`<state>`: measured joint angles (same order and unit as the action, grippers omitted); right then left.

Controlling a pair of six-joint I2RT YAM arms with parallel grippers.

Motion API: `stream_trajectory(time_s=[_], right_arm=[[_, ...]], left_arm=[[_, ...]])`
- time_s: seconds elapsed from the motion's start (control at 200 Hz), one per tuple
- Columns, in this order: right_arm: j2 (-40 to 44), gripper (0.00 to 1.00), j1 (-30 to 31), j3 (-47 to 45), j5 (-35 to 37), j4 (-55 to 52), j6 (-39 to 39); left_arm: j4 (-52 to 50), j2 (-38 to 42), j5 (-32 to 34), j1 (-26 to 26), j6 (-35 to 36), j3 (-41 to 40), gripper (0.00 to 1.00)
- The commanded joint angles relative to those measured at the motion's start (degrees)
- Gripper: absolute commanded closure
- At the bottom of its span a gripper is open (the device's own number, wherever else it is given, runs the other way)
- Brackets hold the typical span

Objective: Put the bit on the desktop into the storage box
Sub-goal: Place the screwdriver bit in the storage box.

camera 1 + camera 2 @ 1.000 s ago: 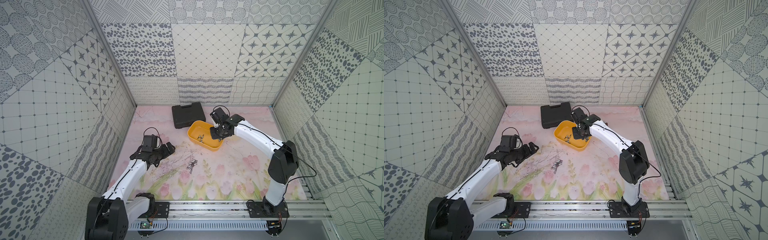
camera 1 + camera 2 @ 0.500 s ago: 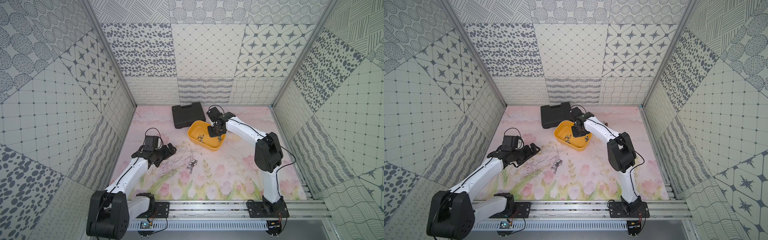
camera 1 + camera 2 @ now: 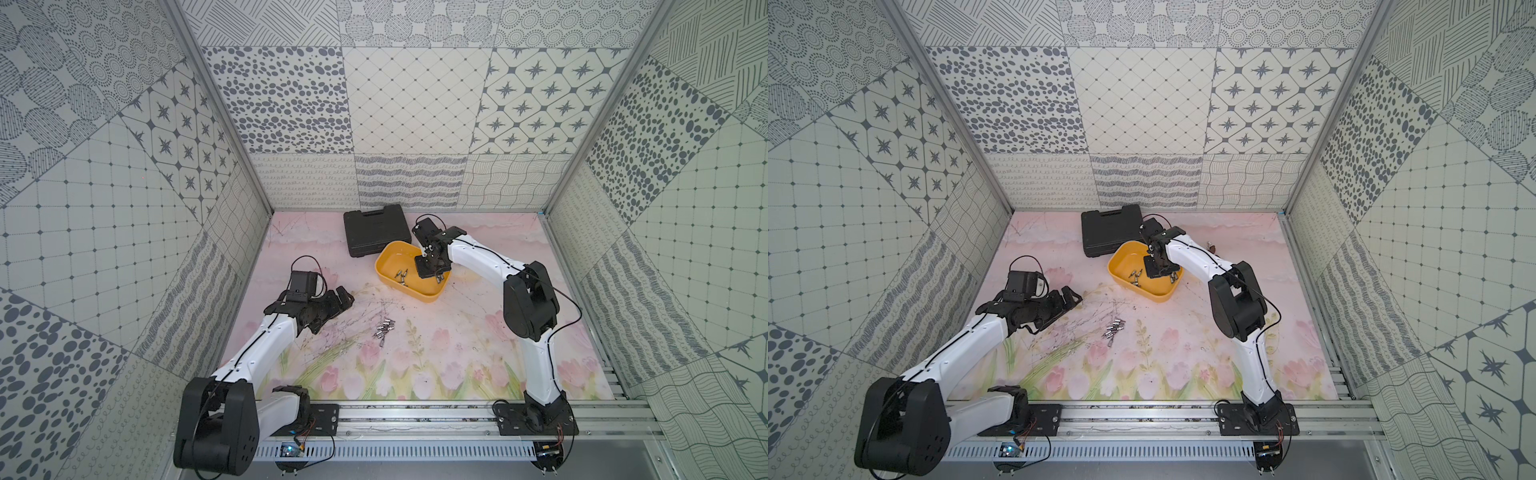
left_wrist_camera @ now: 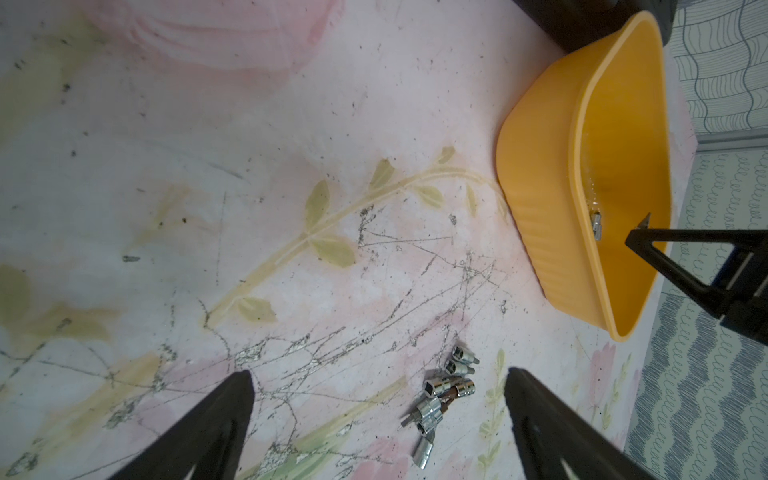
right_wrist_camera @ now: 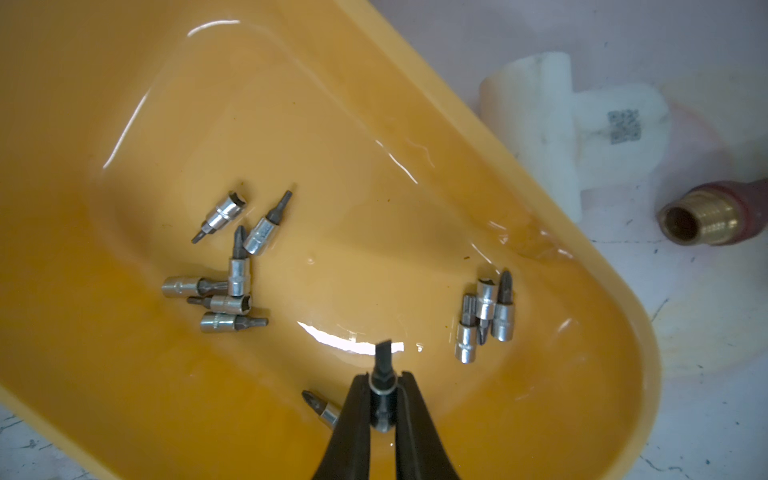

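The scene was enclosed by wall panels (image 3: 415, 104) printed in grey on white with dots, stars, lattices and waves. The floor was covered by a desktop mat (image 3: 436, 357) printed with pink tulips and green leaves, and its middle was marked by dark scratches and specks. An aluminium rail (image 3: 415, 415), on which both arm bases were mounted, was run along the near edge.

The storage box (image 3: 428, 296) was set toward the back of the mat, just in front of a black tool case (image 3: 374, 228); whether the two touched could not be told. The right gripper (image 5: 383, 376) was held over the inside of the box, its fingers clamped together on a bit (image 5: 382, 361) whose dark flat tip was pointed at the yellow floor. Other bits (image 5: 232, 286) were scattered on that floor in two loose clusters, and one more was seen beside the fingers.

A heap of loose bits (image 4: 444, 390) was seen on the scratched part of the mat, in front of the box. The left gripper (image 4: 378, 374) was held near the heap without touching it, its fingers spread wide apart.

Beyond the box, a white block (image 5: 540, 124) bearing a printed code and a brass-ended fitting (image 5: 702, 218) were seen on the mat.
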<state>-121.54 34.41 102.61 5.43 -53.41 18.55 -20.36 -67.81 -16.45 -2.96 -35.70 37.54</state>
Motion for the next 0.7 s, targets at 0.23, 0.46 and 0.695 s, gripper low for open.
stream_trajectory(time_s=[0.23, 0.46, 0.695], right_arm=[[-0.5, 0.87, 0.0, 0.5, 0.2, 0.6, -0.7], [0.0, 0.84, -0.1, 0.5, 0.5, 0.3, -1.0], [1.4, 0.71, -0.1, 0.4, 0.1, 0.1, -1.2]], left_arm=[[1.8, -0.4, -1.4, 0.5, 1.4, 0.2, 0.01], [1.7, 0.0, -3.1, 0.4, 2.1, 0.5, 0.01], [1.1, 0.9, -5.9, 0.3, 3.2, 1.0, 0.01]])
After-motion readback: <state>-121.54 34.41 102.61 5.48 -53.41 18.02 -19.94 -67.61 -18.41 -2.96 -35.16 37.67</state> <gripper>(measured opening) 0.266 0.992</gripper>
